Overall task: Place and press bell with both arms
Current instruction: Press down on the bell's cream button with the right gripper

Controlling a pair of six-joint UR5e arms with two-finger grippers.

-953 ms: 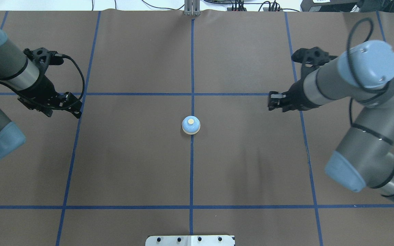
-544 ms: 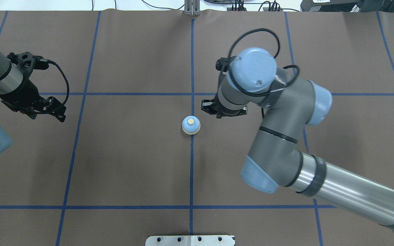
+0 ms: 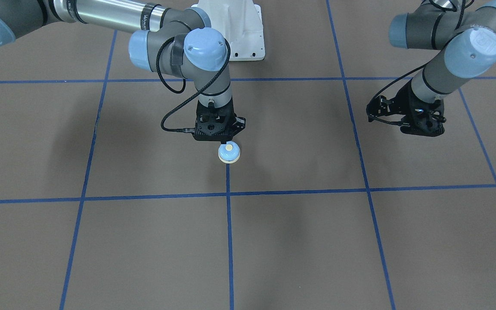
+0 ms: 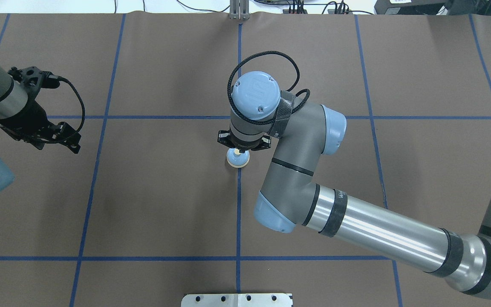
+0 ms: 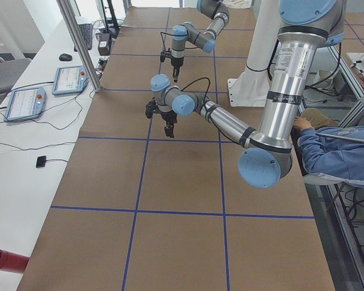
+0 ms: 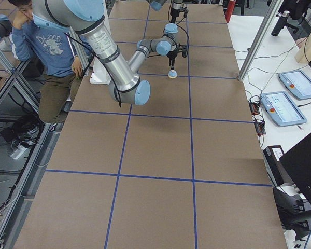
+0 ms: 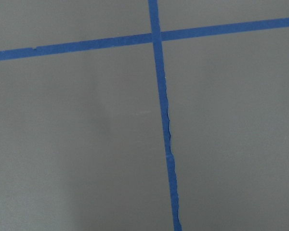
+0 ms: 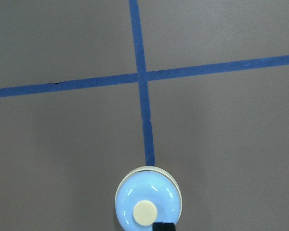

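The light-blue bell with its cream button stands on the centre blue tape line; it also shows in the front view, the right side view and the right wrist view. My right gripper points straight down directly over the bell, fingers together, tip just above or at the button. One black fingertip shows beside the button. My left gripper hangs far to the left over bare table, apparently open and empty; its wrist view shows only tape lines.
The brown table cover carries a grid of blue tape lines. The white pedestal stands at the robot's side. A metal plate lies at the near edge. A seated person is beside the table.
My right arm has swung in from the right side and now stands over the bell. My left arm drew back to the left, then held still. The bell has not moved.
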